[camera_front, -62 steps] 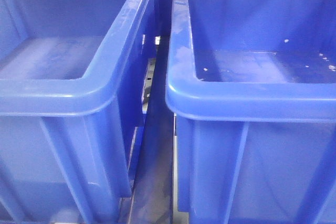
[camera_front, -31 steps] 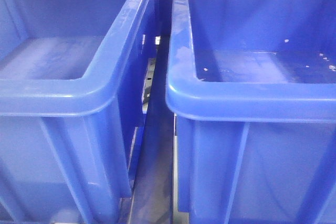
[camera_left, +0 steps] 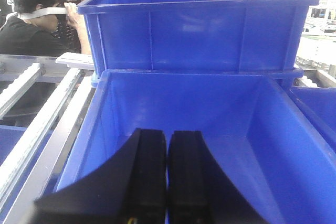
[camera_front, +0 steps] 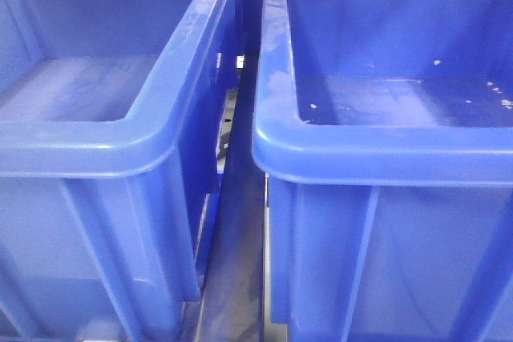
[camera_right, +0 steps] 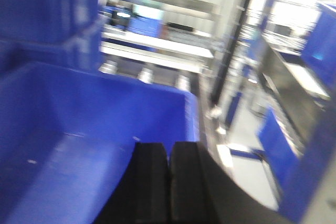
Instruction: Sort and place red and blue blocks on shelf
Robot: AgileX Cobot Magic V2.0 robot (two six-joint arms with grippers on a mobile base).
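In the front view two blue bins stood side by side, the left bin (camera_front: 104,142) and the right bin (camera_front: 385,150), with a narrow gap between them where a strip of metal rail (camera_front: 228,130) showed. Pale specks lay on the floor of the right bin. No arm or gripper appeared there, and neither block was to be seen.

In the left wrist view the left gripper (camera_left: 167,137) hung over the open top of a blue bin (camera_left: 247,129), its two black fingers (camera_left: 149,166) pressed together with only a thin seam between them and nothing held. Behind that bin a second bin (camera_left: 199,30) stood higher on the shelf. To the left ran grey metal rails (camera_left: 37,108), and beyond them a person (camera_left: 31,19) with dark hair wore a pale band round the head, a hand raised to it. Neither block showed in this view.

The right wrist view was blurred. The right gripper (camera_right: 169,148) had its dark fingers (camera_right: 149,182) closed against each other, holding nothing, above the floor of a blue bin (camera_right: 79,129). Shelving and other blue bins lay beyond, too smeared to tell apart. The red and blue blocks could not be found here either.
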